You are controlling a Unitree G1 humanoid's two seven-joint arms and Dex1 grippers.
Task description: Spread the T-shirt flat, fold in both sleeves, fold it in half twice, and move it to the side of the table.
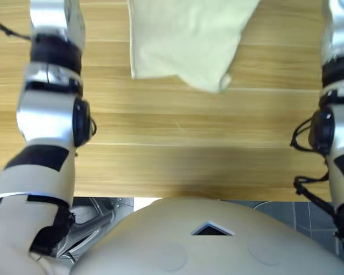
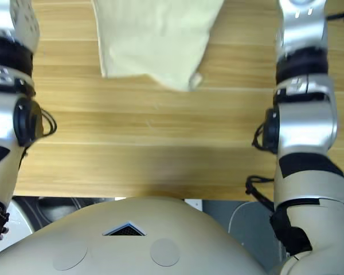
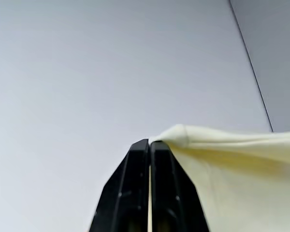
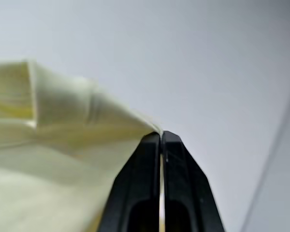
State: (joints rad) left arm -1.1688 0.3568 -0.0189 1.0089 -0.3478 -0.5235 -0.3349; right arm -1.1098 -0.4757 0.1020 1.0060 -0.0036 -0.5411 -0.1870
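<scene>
Two head cameras look steeply down; two wrist cameras look out along their pincers.
Both eye views share the desk (image 1: 178, 126) and the T-shirt (image 1: 183, 40), seen from above. Each wrist camera sits close behind its own tips, left pincer (image 3: 149, 143) and right pincer (image 4: 160, 135), looking out past them.

Colour findings
We note the T-shirt (image 1: 183, 40) plain pale yellow; left gripper (image 3: 149, 142) and right gripper (image 4: 160, 135), at its edge, black; table (image 1: 178, 149) below them light brown, wood-grained.
</scene>
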